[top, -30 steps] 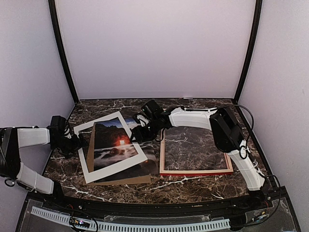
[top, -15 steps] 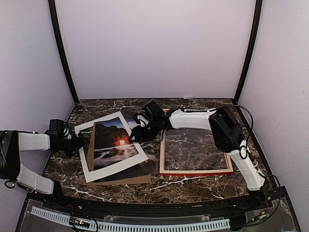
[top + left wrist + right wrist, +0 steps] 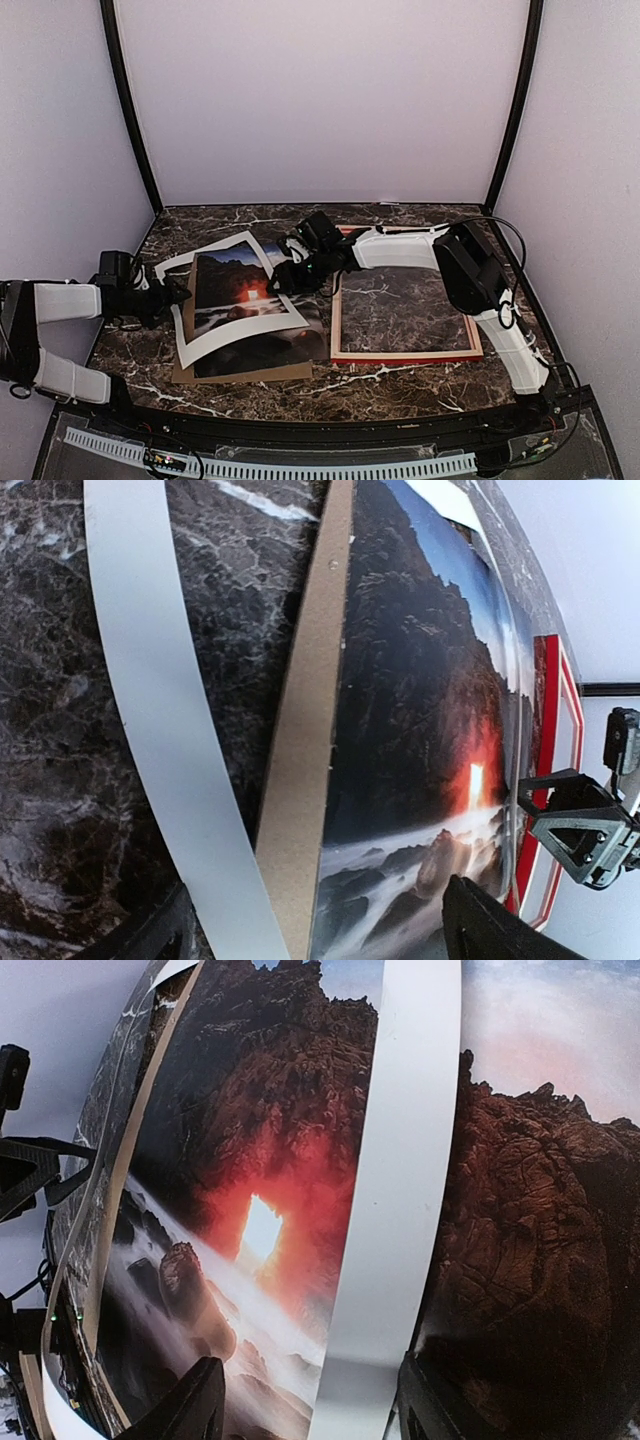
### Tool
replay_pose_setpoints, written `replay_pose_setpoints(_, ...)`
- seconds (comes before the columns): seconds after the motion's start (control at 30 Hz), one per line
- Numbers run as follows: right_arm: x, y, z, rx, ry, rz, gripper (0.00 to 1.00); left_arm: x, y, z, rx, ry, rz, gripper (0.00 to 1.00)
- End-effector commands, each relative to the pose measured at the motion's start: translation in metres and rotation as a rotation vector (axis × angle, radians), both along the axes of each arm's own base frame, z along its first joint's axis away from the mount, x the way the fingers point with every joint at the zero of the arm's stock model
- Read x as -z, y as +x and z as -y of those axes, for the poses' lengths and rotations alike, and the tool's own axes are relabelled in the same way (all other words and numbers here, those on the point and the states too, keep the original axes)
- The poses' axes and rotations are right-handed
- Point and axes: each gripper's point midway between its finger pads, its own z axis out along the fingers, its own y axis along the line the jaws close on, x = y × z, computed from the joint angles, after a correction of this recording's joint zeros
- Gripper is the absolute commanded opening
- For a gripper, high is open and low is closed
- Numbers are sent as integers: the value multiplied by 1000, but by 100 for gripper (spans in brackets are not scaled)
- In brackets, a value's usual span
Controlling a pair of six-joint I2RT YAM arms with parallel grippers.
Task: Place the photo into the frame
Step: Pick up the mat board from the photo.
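Observation:
The photo (image 3: pixel 238 288) lies on a brown backing board (image 3: pixel 186 372), left of centre. A white mat board (image 3: pixel 245 337) lies over it, its left side bowed upward. The red frame (image 3: pixel 405 354) lies flat to the right, with bare table inside it. My left gripper (image 3: pixel 178 294) is open at the mat's left edge. In the left wrist view (image 3: pixel 320 935) the mat strip (image 3: pixel 150 730), backing (image 3: pixel 300 810) and photo (image 3: pixel 420 730) lie between the jaws. My right gripper (image 3: pixel 283 280) is open over the mat's right strip (image 3: pixel 400 1160), its fingers (image 3: pixel 190 1405) straddling that strip and the photo (image 3: pixel 260 1160).
The frame's red rail (image 3: pixel 560 730) and the right gripper (image 3: pixel 580 825) show in the left wrist view. Black corner posts (image 3: pixel 130 110) and pale walls enclose the dark marble table (image 3: pixel 400 385). The right arm (image 3: pixel 400 245) reaches across the frame's far rail.
My left gripper has moved right, to the mat's left edge. The mat's left side has risen and bowed, uncovering more of the backing board. The right gripper has barely moved.

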Motion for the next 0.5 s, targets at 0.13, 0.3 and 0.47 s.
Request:
replay_pose_setpoints(0.13, 35, -24, 17, 2, -102, -91, 60, -33, 3, 17, 63, -85, 117, 88)
replay_pose_setpoints(0.3, 38, -25, 19, 0, -108, -94, 60, -44, 8, 23, 90, -118, 160, 88)
replay_pose_setpoints(0.47, 39, -25, 21, 2, -119, -88, 60, -48, 10, 24, 94, -128, 175, 83)
